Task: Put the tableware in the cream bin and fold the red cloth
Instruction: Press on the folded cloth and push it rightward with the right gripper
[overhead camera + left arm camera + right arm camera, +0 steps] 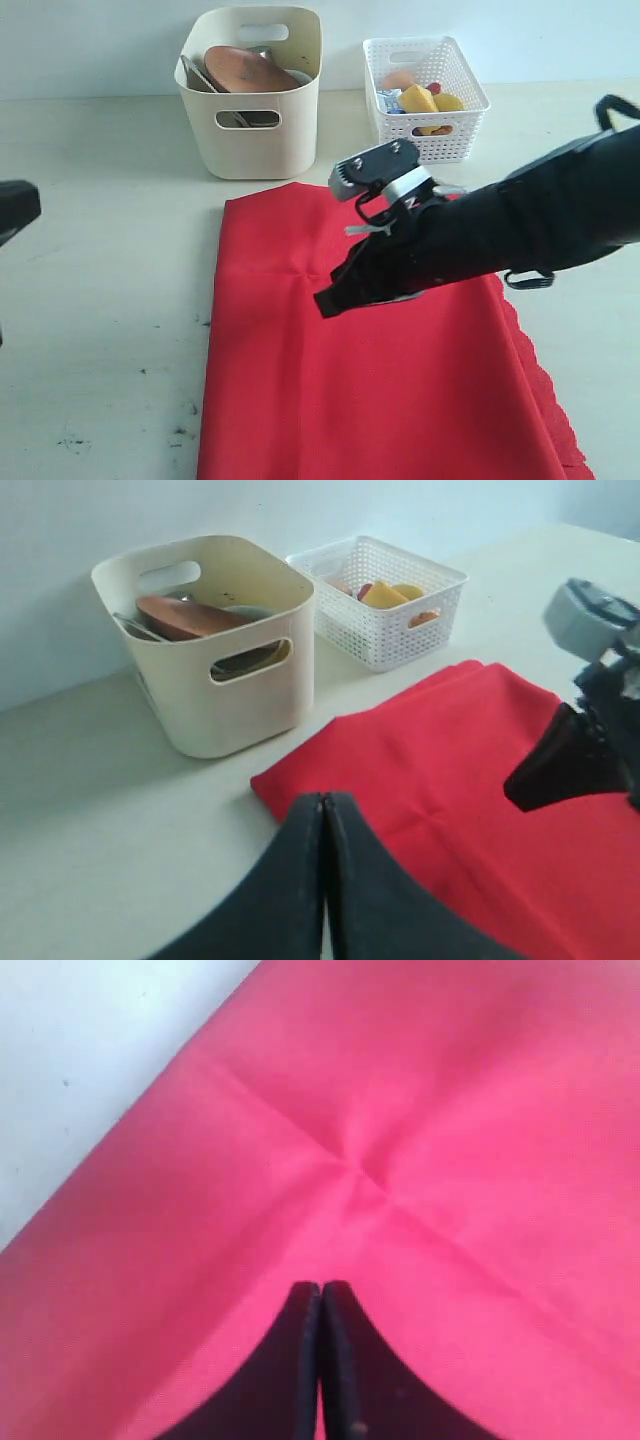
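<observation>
The red cloth (380, 380) lies flat on the table, folded over, with its scalloped edge at the right; it fills the right wrist view (420, 1160) and shows in the left wrist view (470, 810). My right gripper (325, 300) hovers over the cloth's middle, shut and empty (321, 1286). The cream bin (255, 110) stands behind the cloth and holds the round brown plate (250, 70) and other tableware; the bin (215, 680) and the plate (185, 618) also show in the left wrist view. My left gripper (324, 798) is shut and empty, raised over the bare table well left of the cloth.
A white lattice basket (425, 85) with food stands right of the bin. The left arm's dark body (15, 210) sits at the left edge of the exterior view. Bare pale table surrounds the cloth.
</observation>
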### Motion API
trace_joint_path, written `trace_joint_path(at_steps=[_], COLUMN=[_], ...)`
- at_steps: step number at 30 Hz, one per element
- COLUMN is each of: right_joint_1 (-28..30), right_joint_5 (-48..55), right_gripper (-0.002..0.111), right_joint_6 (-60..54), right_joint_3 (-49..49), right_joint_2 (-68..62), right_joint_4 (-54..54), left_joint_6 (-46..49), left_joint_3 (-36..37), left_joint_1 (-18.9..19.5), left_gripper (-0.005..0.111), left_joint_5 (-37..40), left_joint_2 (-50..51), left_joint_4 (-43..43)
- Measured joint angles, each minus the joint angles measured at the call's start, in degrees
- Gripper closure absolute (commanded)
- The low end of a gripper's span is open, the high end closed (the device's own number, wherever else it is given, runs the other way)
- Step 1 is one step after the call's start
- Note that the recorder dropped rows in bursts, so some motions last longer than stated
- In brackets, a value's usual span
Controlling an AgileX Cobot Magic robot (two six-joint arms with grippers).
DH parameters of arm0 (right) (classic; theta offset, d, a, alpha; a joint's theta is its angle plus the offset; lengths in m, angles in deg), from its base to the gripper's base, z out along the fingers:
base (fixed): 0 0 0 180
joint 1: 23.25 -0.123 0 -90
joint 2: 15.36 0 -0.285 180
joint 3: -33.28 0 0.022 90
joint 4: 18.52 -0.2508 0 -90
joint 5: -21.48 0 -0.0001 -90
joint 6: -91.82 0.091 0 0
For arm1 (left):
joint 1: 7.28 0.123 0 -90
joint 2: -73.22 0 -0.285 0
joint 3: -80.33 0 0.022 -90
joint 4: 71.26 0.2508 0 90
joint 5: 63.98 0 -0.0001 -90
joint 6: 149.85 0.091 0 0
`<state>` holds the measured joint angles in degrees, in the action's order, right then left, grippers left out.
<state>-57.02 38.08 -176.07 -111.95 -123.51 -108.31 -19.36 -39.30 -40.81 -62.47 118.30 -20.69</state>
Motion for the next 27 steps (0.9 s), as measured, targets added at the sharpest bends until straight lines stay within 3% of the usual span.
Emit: trace_joint_path(at_steps=[6, 12, 27], right_joint_1=[-2.0, -0.1, 11.4], right_joint_5=[-1.2, -2.7, 4.7], right_gripper=[0.108, 0.108, 0.108], right_joint_6=[2.6, 21.6, 91.6], right_joint_3=[-4.9, -5.9, -5.9], right_joint_2=[-10.9, -9.6, -6.4], right_joint_4=[5.8, 23.6, 97.3], left_joint_6=[-0.2, -0.2, -0.2], left_joint_3=[8.6, 10.6, 10.7], left_joint_1=[0.0, 0.0, 0.0], left_gripper=[0.106, 0.106, 0.106], left_joint_5=[-4.3, -4.6, -4.6], left_joint_2=[-8.0, -9.1, -9.1], left_joint_4=[-0.1, -0.1, -0.1])
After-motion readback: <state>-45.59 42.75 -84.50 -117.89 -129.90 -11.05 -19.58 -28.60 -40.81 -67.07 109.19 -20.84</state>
